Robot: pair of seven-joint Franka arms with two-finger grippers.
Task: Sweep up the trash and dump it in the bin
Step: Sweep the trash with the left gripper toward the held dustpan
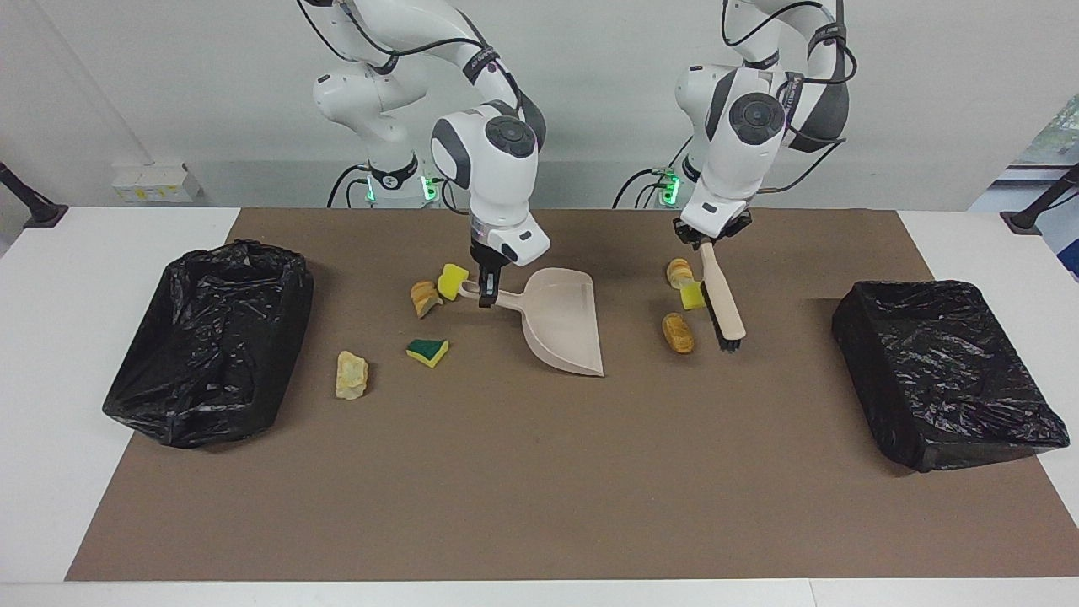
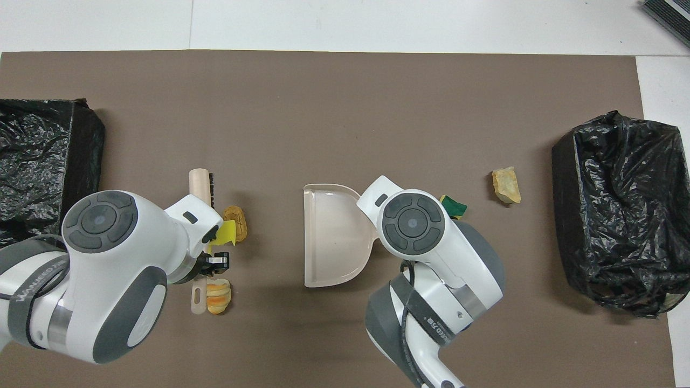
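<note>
Legible text is confined to the dark bands on the two arms in the overhead view. The band on the left arm (image 2: 32, 277) carries pale capital lettering that appears to begin "WANJEED"; its remaining characters curve out of sight. The band on the right arm (image 2: 428, 323) carries similar pale lettering, seen slantwise and partly folded; only fragments resembling "EED" can be made out. In the facing view the same bands show small lettering that cannot be read. No other labels, numbers or signs are legible on the surface or the objects resting on it.
</note>
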